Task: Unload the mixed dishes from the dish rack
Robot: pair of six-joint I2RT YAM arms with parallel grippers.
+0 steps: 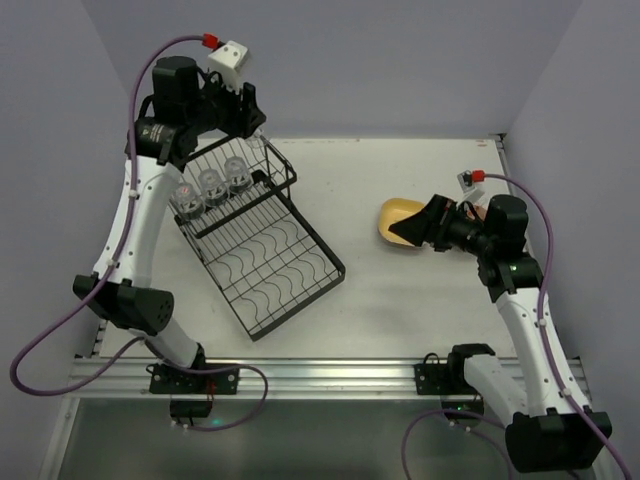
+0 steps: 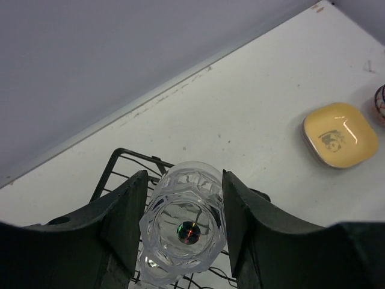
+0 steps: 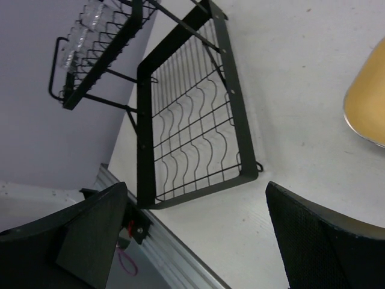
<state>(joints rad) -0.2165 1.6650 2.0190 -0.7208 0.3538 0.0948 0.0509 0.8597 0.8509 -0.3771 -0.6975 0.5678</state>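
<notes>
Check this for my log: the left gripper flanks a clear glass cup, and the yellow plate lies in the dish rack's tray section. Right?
No: the yellow plate lies on the table, right of the dish rack; the top external view shows it. The left gripper does flank the clear glass cup.

This looks like a robotics lab test cell. A bare white table (image 1: 420, 300) is walled by plain lilac panels (image 1: 400, 60) just beyond the left pincer (image 1: 252, 125). Well nearer than the right pincer (image 1: 414, 227), an aluminium rail (image 1: 330, 378) carries two arms, and purple cables (image 1: 546, 240) trail loose.
</notes>
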